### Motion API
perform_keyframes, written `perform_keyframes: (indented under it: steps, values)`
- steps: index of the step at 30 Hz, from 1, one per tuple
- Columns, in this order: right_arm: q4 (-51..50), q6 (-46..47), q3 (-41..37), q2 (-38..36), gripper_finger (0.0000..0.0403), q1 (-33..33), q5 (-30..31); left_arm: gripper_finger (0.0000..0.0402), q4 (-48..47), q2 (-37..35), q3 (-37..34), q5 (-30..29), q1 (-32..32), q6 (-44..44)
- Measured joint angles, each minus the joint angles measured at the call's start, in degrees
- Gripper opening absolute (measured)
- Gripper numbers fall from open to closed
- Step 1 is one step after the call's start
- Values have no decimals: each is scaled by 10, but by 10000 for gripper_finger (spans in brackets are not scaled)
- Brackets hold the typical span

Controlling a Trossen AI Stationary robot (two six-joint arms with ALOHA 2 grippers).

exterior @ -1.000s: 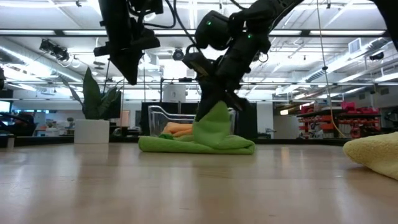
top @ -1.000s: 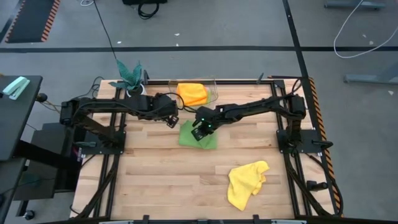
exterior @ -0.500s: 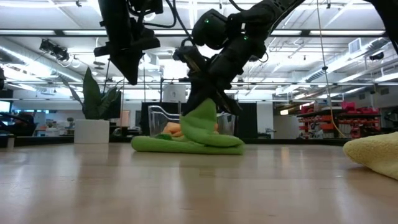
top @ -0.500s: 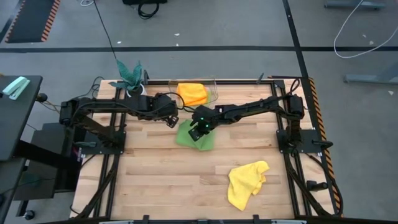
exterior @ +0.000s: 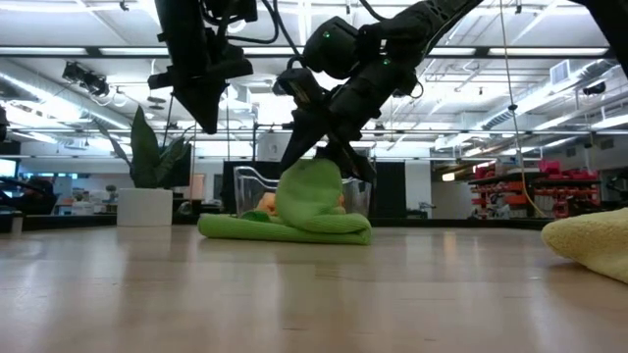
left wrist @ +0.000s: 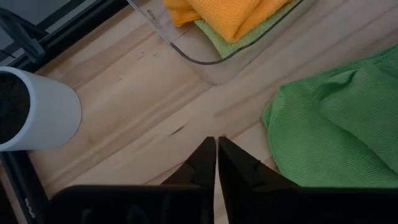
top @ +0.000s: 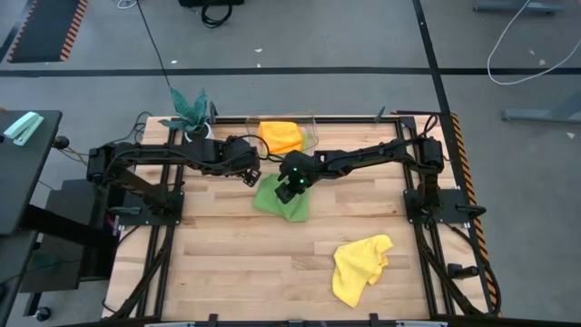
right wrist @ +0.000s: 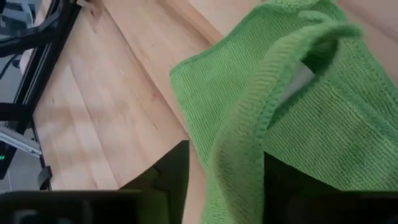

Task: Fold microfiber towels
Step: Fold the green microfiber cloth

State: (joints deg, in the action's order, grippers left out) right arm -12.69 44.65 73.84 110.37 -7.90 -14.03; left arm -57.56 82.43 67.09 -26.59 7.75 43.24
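Note:
A darker green towel [top: 281, 200] lies on the table's middle, one part of it raised in a hump [exterior: 309, 191]. My right gripper [top: 288, 189] stands open over it, the hump's edge between its fingers [right wrist: 171, 171]. To the towel's left, my left gripper [top: 251, 175] hangs shut above the bare wood [left wrist: 216, 152], touching nothing. An orange towel [top: 280, 136] sits in a clear bin [top: 313, 138] on top of a light lime green one [left wrist: 231, 42]. Near the front right, a yellow towel [top: 360, 268] lies crumpled. My right gripper's open fingers stand on either side of the green towel's raised, doubled-over edge [right wrist: 249, 124], slanting down at it from the table's right. Whether they touch the cloth I cannot tell. The edge stands up as a slack hump; the rest of the towel lies on the table.
The clear bin stands at the table's far edge, just behind the green towel. A teal-leaved plant in a white pot [top: 192, 116] stands at the far left corner. Bare wood [top: 236, 263] stretches across the near left half.
My right gripper has gone toward the table's left with the green towel's raised edge, carrying it over the part that lies flat, and has opened. The whole towel has slid a little to the left. The raised part now stands as a rounded hump.

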Motion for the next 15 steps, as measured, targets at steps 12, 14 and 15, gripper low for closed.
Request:
perform_keyframes:
  steps: [12,14,15]
  values:
    - [57,23,0,-6,176,1,-17,19,-18,0,0,0,-6,12]
    - [62,22,0,-6,174,5,-23,25,-32,0,0,0,-8,14]
    - [62,19,1,-6,173,6,-24,27,-41,0,0,-2,-9,18]
